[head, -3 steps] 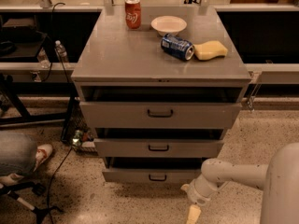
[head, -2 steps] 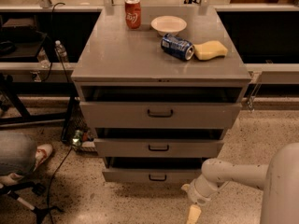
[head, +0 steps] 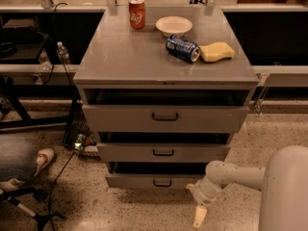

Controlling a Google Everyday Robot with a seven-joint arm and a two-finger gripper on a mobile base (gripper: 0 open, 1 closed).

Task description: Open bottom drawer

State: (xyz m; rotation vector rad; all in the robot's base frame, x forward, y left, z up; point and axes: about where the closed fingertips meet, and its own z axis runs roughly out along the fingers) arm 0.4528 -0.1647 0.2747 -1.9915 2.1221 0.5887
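Note:
A grey metal cabinet has three drawers stacked. The bottom drawer point(head: 159, 181) has the slimmest front with a small dark bar handle point(head: 162, 183) at its centre, and it stands a little way out from the cabinet. My gripper point(head: 199, 217) hangs low at the right of that drawer, near the floor, pointing down. It is apart from the handle, to its right and below it. The white arm reaches in from the lower right.
On the cabinet top point(head: 120, 57) stand a red can point(head: 137, 13), a white bowl point(head: 173, 25), a lying blue can point(head: 183, 48) and a yellow sponge point(head: 217, 52). A person's leg and shoe point(head: 42, 159) and a chair base are at lower left. A cable runs across the floor.

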